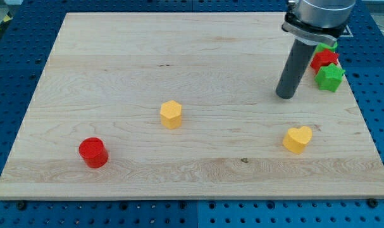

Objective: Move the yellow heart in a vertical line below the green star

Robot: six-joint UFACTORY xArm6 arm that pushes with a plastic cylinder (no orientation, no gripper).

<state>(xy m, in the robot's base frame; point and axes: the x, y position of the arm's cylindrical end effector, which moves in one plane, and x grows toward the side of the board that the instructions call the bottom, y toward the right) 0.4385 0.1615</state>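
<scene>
I can see six blocks on the wooden board (116, 50). I have no claw to spread or press together, only a dark rod, so nothing is being pinched. My tip (284, 96) rests on the wood near the view's right side, touching no block.

The yellow heart (297, 139) lies below my tip, a little toward the view's right, with bare wood between us. The green star (329, 77) sits by the board's right edge, just to the right of my tip and higher in the view than the heart. The heart is lower than the star but also more to the view's left.

Right behind the green star is a red block (324, 59), touching it or nearly so. My rod does not cover that red block, so I can tell it is a star. A bit of another green block (324, 47) peeks out behind it.

Far away, a yellow hexagon block (171, 114) stands near the middle of the board. A red cylinder (93, 152) stands near the bottom left. Both are well apart from the heart.
</scene>
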